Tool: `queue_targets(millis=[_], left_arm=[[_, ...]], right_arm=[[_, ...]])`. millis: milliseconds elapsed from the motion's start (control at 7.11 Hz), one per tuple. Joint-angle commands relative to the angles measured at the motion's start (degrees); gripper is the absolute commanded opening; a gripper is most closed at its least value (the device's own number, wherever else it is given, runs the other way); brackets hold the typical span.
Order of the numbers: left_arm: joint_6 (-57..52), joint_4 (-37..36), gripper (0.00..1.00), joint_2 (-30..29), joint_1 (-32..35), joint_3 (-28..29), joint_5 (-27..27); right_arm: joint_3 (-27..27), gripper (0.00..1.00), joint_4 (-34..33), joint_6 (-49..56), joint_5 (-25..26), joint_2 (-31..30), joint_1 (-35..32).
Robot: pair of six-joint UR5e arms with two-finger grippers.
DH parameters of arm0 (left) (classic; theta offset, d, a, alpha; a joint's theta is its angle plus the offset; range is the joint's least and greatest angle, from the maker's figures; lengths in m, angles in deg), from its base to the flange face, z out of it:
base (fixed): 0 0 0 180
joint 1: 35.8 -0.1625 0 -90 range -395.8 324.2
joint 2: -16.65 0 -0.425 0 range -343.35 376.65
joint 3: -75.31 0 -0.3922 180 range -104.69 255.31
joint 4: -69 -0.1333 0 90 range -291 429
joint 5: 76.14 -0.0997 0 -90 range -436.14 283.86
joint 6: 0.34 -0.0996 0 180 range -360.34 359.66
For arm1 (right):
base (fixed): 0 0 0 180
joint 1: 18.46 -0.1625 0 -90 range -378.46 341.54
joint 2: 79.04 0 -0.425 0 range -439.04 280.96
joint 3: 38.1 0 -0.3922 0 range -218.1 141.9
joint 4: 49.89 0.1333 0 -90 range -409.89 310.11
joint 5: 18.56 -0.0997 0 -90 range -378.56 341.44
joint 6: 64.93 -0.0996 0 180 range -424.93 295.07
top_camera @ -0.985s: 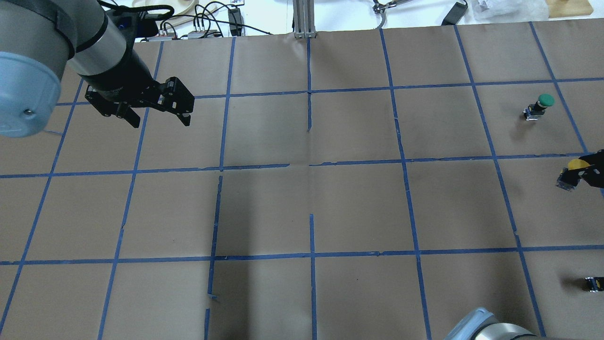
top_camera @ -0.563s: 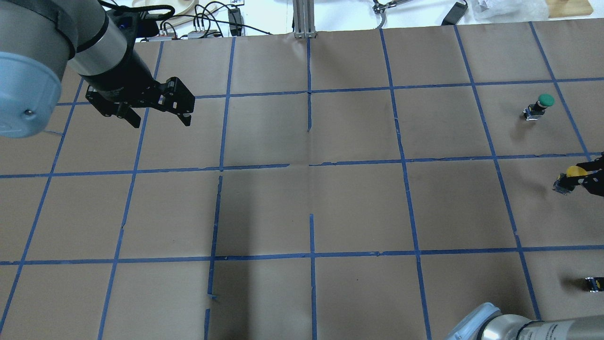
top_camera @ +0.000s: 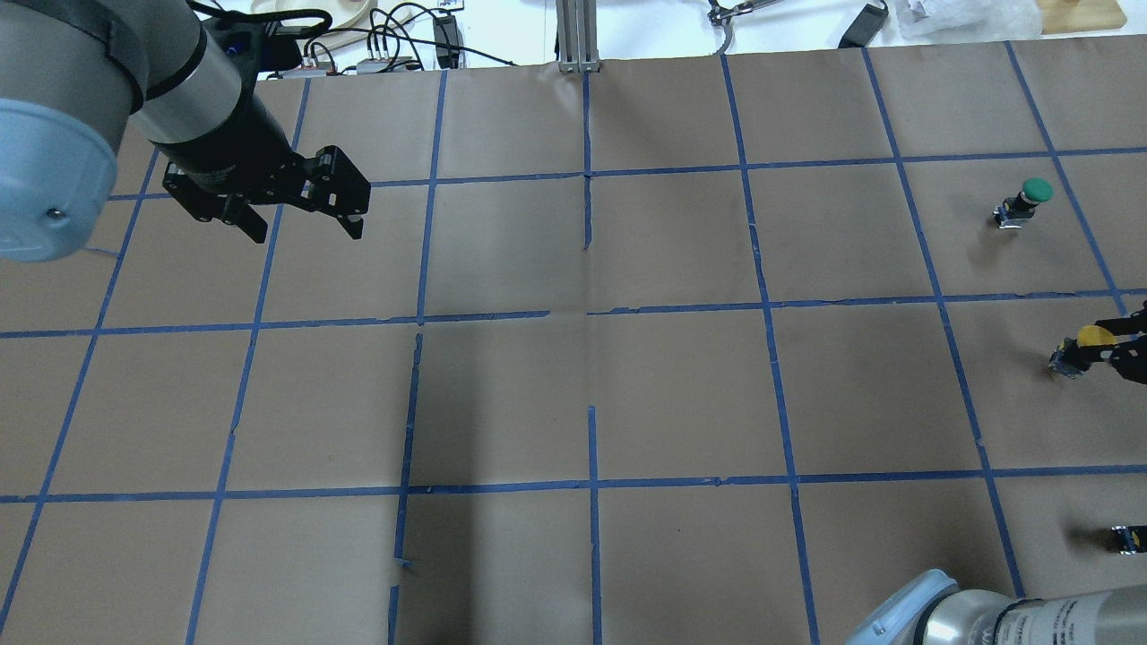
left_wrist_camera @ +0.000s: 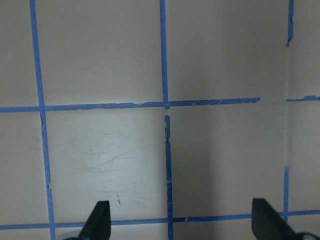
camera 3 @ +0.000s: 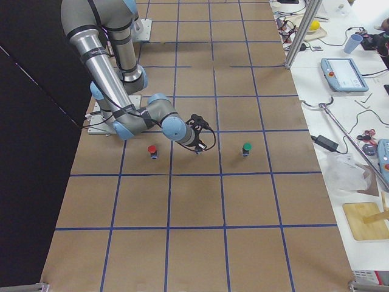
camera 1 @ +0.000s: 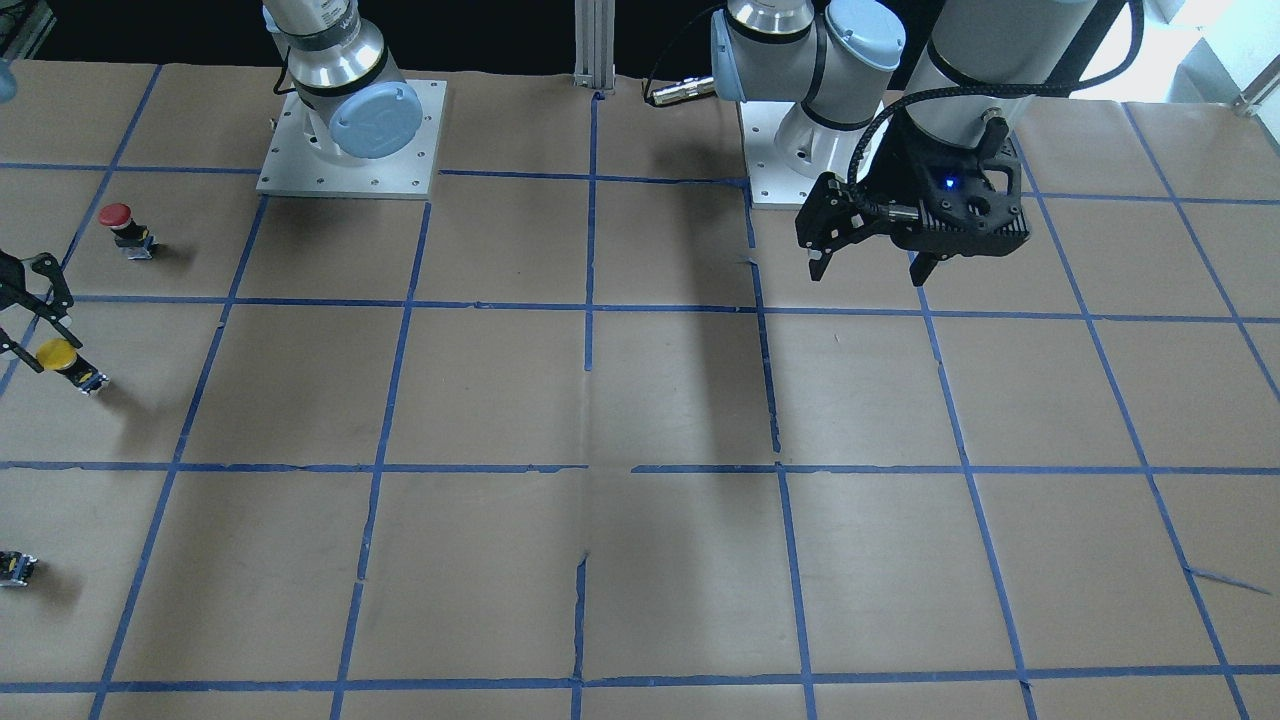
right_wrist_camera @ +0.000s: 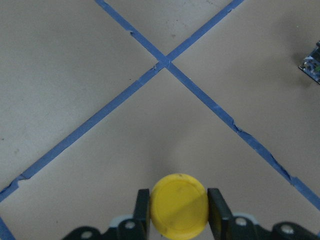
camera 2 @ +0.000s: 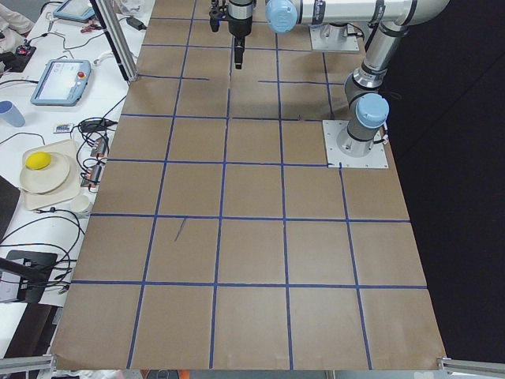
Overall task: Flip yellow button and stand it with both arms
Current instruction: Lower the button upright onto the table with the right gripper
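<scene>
At the robot's right-hand edge of the table (top_camera: 681, 394), the right arm (camera 3: 97, 55) reaches out low from its base, with the wrist close over the brown paper. Here the right gripper (right_wrist_camera: 180, 207) is narrowed on the yellow button (right_wrist_camera: 179, 200), with one finger (right_wrist_camera: 143, 205) against each side of the round cap. The cap's face is turned toward the wrist camera and hides the boxy body in that view. Whether the body rests on the paper or hangs just above it cannot be told. Seen from the right side, this gripper sits between a red-capped button (camera 3: 152, 148) and a green-capped button (camera 3: 246, 147), apart from both.

Over the far squares on the robot's left, the left arm (top_camera: 179, 72) is held raised. The left gripper (top_camera: 305, 233) points down above the paper with its jaws spread wide, and its blue light shows in the front view.

Compared with the overhead pictures from up to a second earlier, the yellow button and the right gripper have shifted downward. They are now farther from the tape line (top_camera: 1021, 296) they were close beside. More of the right forearm now enters at that view's lower edge. The left arm and left gripper have not moved.
</scene>
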State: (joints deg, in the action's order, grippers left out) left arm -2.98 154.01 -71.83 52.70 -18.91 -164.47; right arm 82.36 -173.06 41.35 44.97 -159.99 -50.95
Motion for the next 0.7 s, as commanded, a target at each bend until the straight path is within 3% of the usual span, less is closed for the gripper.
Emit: queue_targets(millis=[0, 141, 281, 422, 563], left_arm=[[0.00, 0.07, 1.00, 0.06, 0.00, 0.00, -0.01], [0.00, 0.07, 1.00, 0.06, 0.00, 0.00, -0.01], [0.00, -0.02, 1.00, 0.06, 0.00, 0.00, -0.01], [0.00, 0.07, 1.00, 0.06, 0.00, 0.00, -0.01], [0.00, -0.02, 1.00, 0.06, 0.00, 0.00, -0.01]], right_arm=[[0.04, 0.38, 0.04, 0.50, -0.94, 1.58, 0.50], [-0.05, 0.50, 0.13, 0.68, -1.82, 2.55, 0.50], [-0.05, 0.72, 0.21, 0.59, -1.92, 2.47, 0.50], [-0.05, 1.00, 0.13, -0.37, -1.83, 2.47, 0.50], [-0.22, 0.99, 0.30, -0.72, -1.40, 2.12, 0.50]])
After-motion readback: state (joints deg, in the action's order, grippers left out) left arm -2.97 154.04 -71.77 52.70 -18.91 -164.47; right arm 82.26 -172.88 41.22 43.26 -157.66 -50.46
